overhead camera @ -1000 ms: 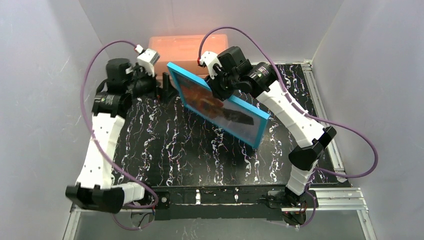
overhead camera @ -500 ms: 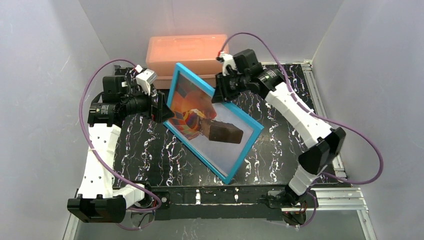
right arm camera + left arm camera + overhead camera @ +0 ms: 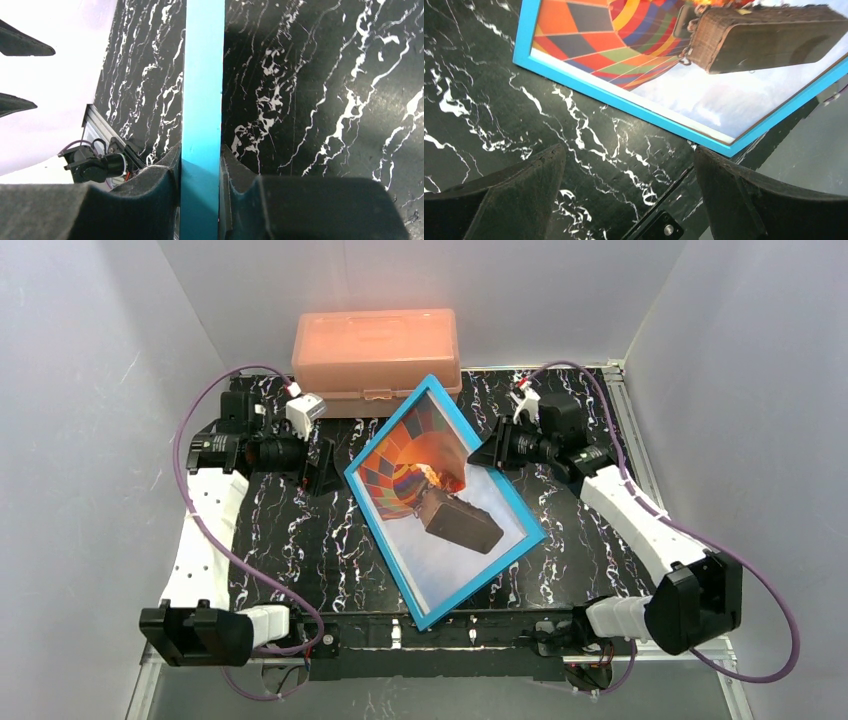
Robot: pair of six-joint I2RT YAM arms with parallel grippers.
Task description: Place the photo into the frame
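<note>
While the right gripper pinches the frame, the left gripper stands open beside it. Slackening could drop it, dislodging the photo.

L wrist view: frame is cut off by top & right edges of the pic, so part of the balloon on the photo is out of view. R wrist view: frame shows edge-on only, as a blue strip; photo side is hidden. Top view: frame's upper corner covers a bit of pink box; fingertips of right gripper are too small to tell.
</note>
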